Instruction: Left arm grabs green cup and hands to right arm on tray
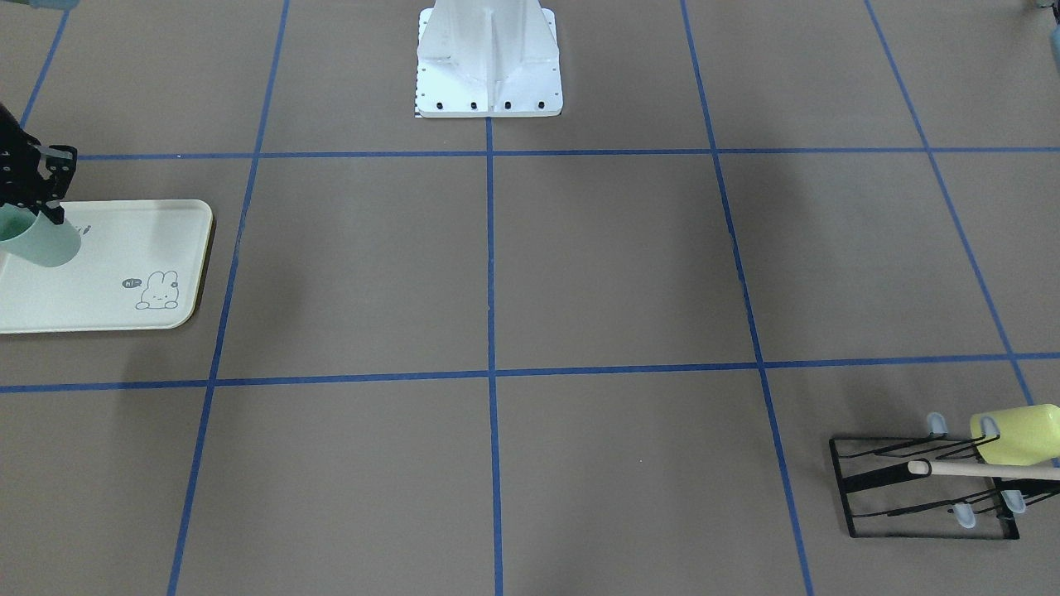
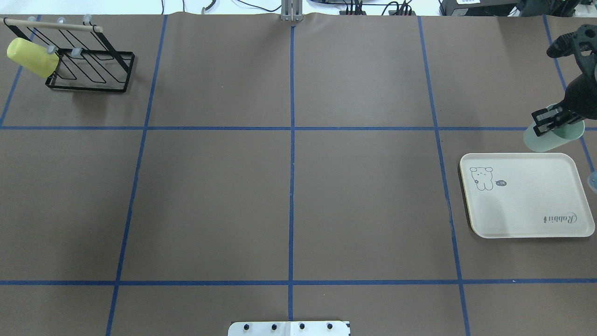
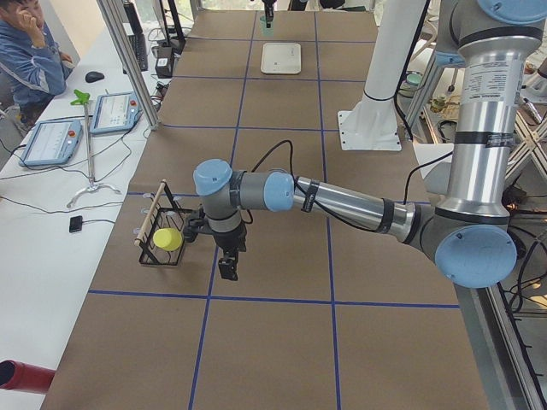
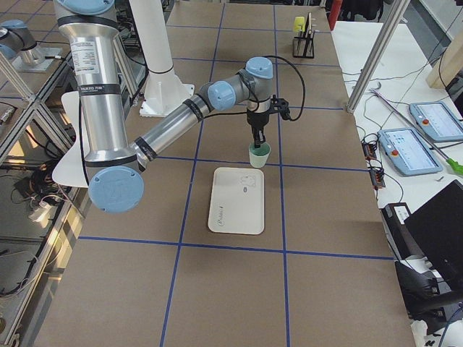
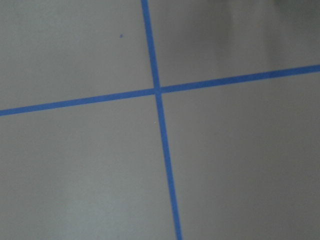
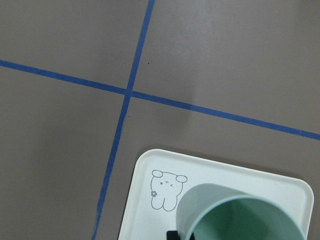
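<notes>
Green cup (image 2: 548,142), rim partly hidden, was pinched by the downward-pointing right gripper (image 2: 548,122), tray (image 2: 527,210) beneath it; left gripper (image 3: 227,269) pointed down, wide open.

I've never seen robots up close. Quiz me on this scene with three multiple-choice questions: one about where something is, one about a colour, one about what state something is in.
1. Where is the yellow-green cup?
A) standing on the table
B) hanging on the black rack
C) in a person's hand

2. What colour are the tape lines?
A) red
B) white
C) blue

3. The green cup is:
A) gripped by the right gripper
B) tipped over on the table
C) stacked in another cup

Answers: 1 B, it sits on one of the rack's prongs. 2 C, the grid is plainly blue. 3 A, the fingers pinch its rim, holding it above the tray.
</notes>
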Controlling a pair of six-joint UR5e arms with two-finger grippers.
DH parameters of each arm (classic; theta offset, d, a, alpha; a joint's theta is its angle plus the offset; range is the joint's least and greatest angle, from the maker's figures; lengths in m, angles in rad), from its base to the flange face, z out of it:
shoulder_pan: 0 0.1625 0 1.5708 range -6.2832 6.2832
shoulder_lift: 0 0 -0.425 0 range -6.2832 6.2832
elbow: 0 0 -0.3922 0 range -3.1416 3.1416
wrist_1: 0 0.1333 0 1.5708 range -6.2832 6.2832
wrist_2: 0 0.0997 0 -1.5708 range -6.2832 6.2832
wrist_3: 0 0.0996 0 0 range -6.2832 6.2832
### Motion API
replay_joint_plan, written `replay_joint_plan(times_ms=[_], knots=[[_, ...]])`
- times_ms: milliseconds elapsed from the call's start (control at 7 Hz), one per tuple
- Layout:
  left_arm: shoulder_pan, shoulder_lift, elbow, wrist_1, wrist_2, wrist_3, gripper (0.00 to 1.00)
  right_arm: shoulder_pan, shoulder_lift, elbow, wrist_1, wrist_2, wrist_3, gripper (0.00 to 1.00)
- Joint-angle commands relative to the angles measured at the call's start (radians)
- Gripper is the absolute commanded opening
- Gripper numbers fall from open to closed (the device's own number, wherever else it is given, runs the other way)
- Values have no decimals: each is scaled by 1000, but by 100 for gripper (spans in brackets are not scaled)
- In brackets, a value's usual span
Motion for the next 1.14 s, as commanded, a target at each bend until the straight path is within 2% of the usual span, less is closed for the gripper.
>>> replay_joint_plan(times_ms=[0,143,571,714,1000], knots=[[-129,98,79,-137,-135,45,100,0,-86,3,91,0,-4,0],[-129,115,82,-154,-144,40,100,0,-127,0,142,2,-1,0],[-126,111,82,-154,-145,30,100,-24,-157,-46,150,-6,31,0],[-126,111,81,-154,-145,30,100,-62,-171,-52,191,-32,107,0],[-126,109,85,-156,-145,30,100,-153,-203,-167,497,-81,337,0]])
